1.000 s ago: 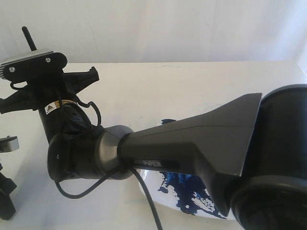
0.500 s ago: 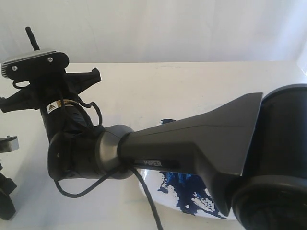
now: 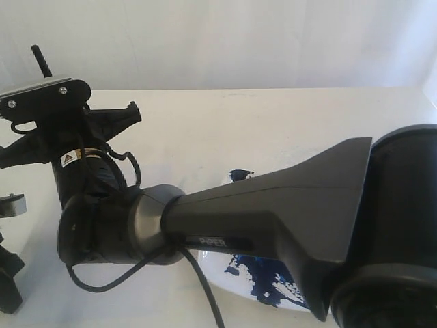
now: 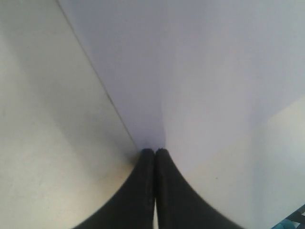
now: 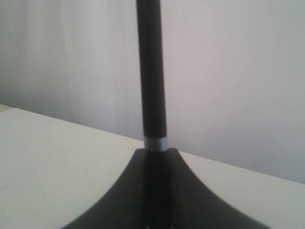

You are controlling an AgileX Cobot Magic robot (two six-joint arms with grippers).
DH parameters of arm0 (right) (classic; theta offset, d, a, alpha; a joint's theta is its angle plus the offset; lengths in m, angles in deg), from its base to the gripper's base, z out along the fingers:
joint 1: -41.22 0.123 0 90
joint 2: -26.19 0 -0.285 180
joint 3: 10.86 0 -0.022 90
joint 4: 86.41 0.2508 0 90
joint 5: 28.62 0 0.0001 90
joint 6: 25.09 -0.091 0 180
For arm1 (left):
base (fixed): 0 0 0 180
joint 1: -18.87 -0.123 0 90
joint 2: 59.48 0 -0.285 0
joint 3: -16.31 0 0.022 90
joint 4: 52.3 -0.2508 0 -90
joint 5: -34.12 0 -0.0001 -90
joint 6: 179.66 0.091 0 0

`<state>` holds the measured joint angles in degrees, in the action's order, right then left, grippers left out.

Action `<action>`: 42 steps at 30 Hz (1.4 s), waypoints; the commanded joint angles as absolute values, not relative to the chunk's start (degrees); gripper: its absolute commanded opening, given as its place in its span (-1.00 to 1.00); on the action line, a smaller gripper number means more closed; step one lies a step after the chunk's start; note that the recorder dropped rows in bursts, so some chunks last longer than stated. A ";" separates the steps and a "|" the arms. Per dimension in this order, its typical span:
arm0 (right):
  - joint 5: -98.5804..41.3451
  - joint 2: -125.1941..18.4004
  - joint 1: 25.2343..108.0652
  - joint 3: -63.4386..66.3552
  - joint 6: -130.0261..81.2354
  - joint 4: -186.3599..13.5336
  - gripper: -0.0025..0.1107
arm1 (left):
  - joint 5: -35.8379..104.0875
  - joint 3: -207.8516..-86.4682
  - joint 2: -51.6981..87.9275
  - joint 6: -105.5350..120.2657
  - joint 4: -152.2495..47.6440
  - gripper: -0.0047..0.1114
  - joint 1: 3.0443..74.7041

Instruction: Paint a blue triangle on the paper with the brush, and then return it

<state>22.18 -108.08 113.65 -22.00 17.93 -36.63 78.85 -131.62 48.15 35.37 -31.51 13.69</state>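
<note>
My right gripper (image 5: 155,151) is shut on the brush (image 5: 151,71). Its black handle and a silver band rise straight out from between the fingers toward the back wall. In the exterior view the handle's end (image 3: 41,60) pokes up behind the wrist camera mount at the far left, with the bristles hidden. My left gripper (image 4: 155,150) is shut with nothing between its fingers, over a pale surface. No blue triangle shows, and the paper cannot be made out. My right arm (image 3: 273,205) covers most of the table.
A glossy white plate (image 3: 235,280) carrying a big dark-blue paint mass (image 3: 273,287) lies under my right arm near the front edge. The white table (image 3: 273,116) runs back to a white wall. Part of my left arm (image 3: 8,287) shows at the left edge.
My right wrist and forearm joint have shifted slightly left and down, and the brush handle has moved with them. The left arm has stayed put.
</note>
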 commanded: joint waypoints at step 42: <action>27.19 -104.34 120.19 -22.24 39.42 -8.93 -0.96 | 78.40 -131.13 48.22 34.86 -31.84 -0.92 13.63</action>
<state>27.36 -104.65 119.79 -22.09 37.66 -11.60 78.74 -131.62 48.15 35.28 -31.51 13.69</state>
